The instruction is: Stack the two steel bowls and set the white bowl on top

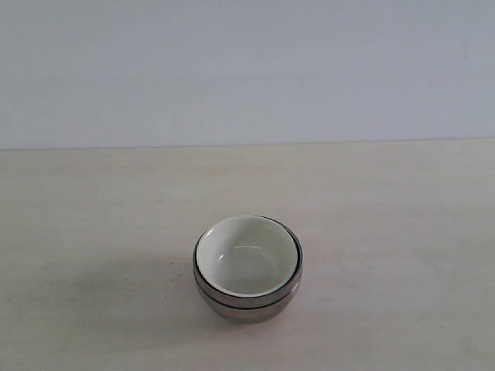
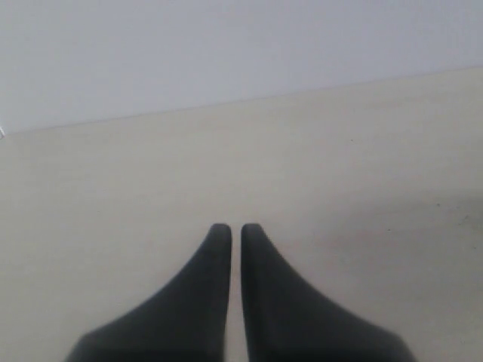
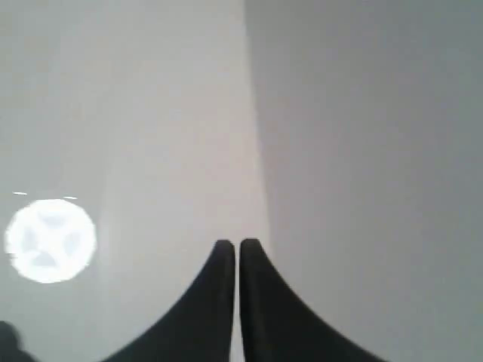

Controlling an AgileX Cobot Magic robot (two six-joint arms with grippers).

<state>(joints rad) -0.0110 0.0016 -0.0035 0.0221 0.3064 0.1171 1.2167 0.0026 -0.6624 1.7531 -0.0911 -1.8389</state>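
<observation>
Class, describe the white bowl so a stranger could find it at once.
Start at the pale table below the grey wall. Near its middle is a stack of steel bowls. The white bowl sits in the top one: cream, not mirror-like metal.

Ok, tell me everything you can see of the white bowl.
The white bowl is glossy, cream-white, ceramic-looking, round and empty. It sits mouth up, nested inside the stacked steel bowls, with only its rim and inside showing, and its rim is close against theirs on the left. The stack stands on the pale table. Nothing else touches it.
</observation>
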